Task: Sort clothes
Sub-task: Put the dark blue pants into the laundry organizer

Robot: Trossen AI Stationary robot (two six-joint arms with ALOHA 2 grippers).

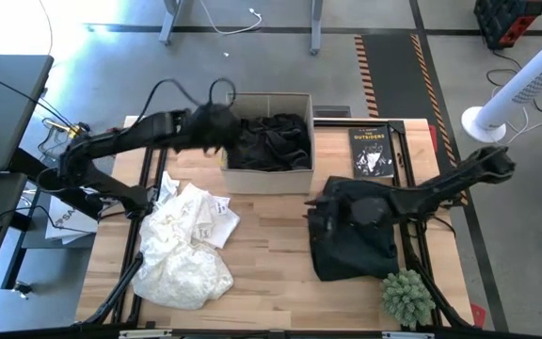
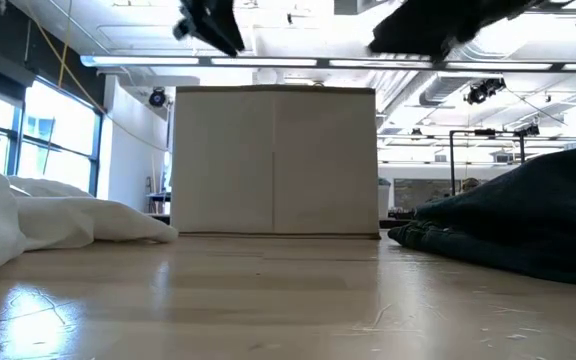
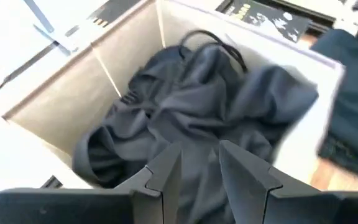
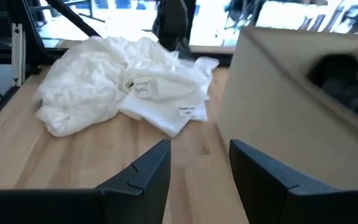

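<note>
Wooden surface [image 1: 271, 254] is shared by a box [image 1: 269, 179] filled with dark clothes [image 1: 271, 141]. White clothes [image 1: 191, 245] are piled left of the box. Left gripper [image 3: 197, 163] is held above it, fingers apart. Right gripper [image 4: 199, 163] is held right of it, fingers apart, above a dark pile [image 1: 351, 240].

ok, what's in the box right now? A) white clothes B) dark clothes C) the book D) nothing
B: the high view shows the box holding dark clothes, with the left gripper open just above them; the white clothes lie on the table beside it.
</note>
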